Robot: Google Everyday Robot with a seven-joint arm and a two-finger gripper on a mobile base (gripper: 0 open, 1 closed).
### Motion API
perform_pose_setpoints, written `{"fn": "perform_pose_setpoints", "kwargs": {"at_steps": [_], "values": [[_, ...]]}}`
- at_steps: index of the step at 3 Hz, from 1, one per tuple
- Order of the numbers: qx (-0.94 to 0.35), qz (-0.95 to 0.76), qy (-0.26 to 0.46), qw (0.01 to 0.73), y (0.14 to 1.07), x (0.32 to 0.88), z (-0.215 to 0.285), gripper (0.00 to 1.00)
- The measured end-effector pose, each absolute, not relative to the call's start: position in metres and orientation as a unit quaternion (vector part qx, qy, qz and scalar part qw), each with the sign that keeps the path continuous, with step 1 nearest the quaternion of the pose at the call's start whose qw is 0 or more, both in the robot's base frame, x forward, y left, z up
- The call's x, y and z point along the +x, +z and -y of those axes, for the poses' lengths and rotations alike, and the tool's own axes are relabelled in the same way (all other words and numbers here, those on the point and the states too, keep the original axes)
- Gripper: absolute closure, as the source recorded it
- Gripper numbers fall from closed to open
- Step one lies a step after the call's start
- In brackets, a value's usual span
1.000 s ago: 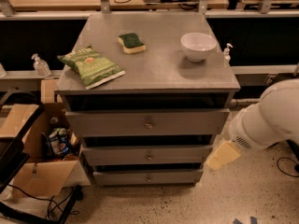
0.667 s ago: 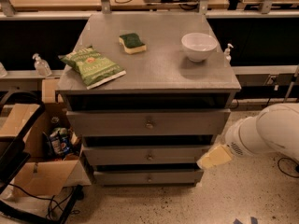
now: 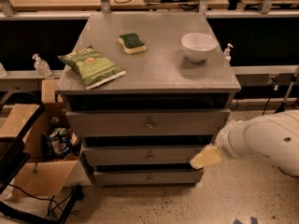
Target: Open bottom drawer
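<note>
Grey bottom drawer [image 3: 126,178] sits closed, below and left of our gripper [image 3: 205,157], which has swung in beside the cabinet's [image 3: 154,73] right edge. We cannot judge its grip; the knob [image 3: 149,177] awaits.

3 drawers [image 3: 148,123], 1 bowl [image 3: 198,45], 1 pincer [image 3: 205,157] near bottom drawer [image 3: 148,177].

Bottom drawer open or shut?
Shut: bottom drawer front is pushed in, no inside showing. The pincer hovers just above its right end.

The white arm [image 3: 266,141] extended in from the right of the bottom drawer [image 3: 148,177], roughly level. Its tan gripper [image 3: 205,157] sat just above that drawer's right end, pointing left.
</note>
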State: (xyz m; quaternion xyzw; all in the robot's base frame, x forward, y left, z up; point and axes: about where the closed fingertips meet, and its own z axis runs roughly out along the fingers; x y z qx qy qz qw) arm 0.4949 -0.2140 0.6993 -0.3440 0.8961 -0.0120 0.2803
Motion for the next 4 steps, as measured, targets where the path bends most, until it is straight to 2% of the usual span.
{"fn": "perform_pose_setpoints", "kwargs": {"at_steps": [2,3,4], "values": [[-0.421,-0.852,-0.04,0.309,0.585,0.487,0.23,0.0],[-0.471,-0.804,-0.041,0.36,0.551,0.503,0.226,0.0],[-0.484,-0.794,-0.036,0.367,0.538,0.503,0.22,0.0]]}}
